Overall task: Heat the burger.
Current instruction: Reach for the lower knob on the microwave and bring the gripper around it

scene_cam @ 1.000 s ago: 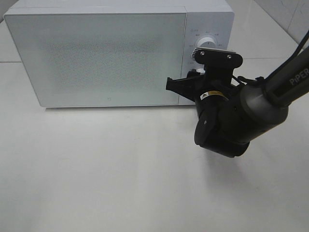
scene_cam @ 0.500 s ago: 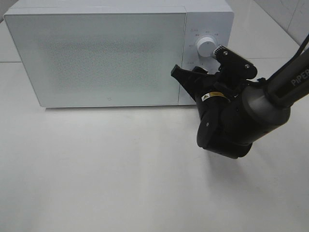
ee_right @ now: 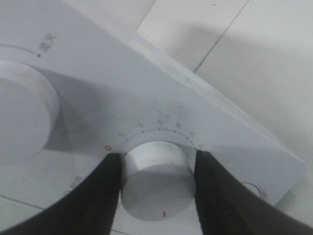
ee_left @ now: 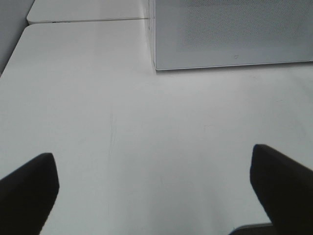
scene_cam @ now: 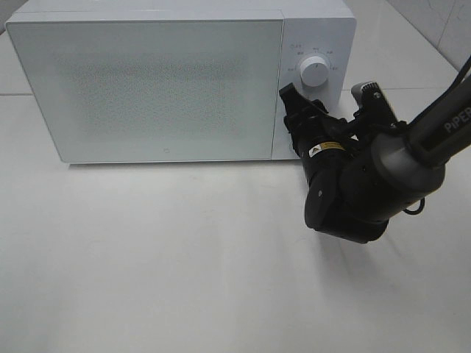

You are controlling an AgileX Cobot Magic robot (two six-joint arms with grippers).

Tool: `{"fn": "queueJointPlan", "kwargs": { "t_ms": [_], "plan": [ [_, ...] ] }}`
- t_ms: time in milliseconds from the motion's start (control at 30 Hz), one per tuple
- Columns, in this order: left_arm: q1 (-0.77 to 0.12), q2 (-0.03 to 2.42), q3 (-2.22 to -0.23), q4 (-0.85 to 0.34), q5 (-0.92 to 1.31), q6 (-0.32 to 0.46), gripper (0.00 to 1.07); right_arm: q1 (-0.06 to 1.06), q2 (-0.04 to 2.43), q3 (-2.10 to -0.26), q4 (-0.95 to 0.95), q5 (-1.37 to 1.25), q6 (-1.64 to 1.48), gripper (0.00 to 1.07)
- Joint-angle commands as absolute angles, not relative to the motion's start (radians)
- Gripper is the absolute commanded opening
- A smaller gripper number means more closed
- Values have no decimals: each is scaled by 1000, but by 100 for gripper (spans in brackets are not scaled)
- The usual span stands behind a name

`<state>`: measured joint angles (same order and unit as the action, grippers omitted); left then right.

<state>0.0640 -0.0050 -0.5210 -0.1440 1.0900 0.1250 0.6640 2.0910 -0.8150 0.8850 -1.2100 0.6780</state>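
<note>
The burger is out of view; the white microwave (scene_cam: pixel 162 81) stands with its frosted door closed. My right gripper (scene_cam: pixel 300 118) reaches its control panel below the upper knob (scene_cam: pixel 315 72). In the right wrist view the right gripper (ee_right: pixel 157 182) is shut on the lower knob (ee_right: pixel 156 166), one black finger on each side of it, under a numbered dial scale. The upper knob (ee_right: pixel 22 115) sits beside it, untouched. My left gripper (ee_left: pixel 156 191) hangs open over bare table, nothing between its fingers, well short of the microwave (ee_left: pixel 230 34).
The microwave stands at the back of a white table (scene_cam: pixel 184 265). The right arm's bulky black wrist (scene_cam: pixel 353 191) hovers in front of the control panel. A table seam (ee_left: pixel 88 20) runs behind, to the left of the microwave.
The right wrist has rolled clockwise while staying at the control panel; its camera mount swung from level to steeply tilted toward the right. The left arm has not moved.
</note>
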Motion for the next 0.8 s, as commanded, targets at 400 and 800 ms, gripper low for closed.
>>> {"fn": "queueJointPlan", "kwargs": {
  "t_ms": [400, 800],
  "plan": [
    [62, -10, -518, -150, 1076, 123, 100, 664, 2081, -844, 691, -1313, 1004, 0],
    [62, -10, -518, -150, 1076, 123, 100, 664, 2081, -843, 671, -1313, 1250, 0]
  ]
}}
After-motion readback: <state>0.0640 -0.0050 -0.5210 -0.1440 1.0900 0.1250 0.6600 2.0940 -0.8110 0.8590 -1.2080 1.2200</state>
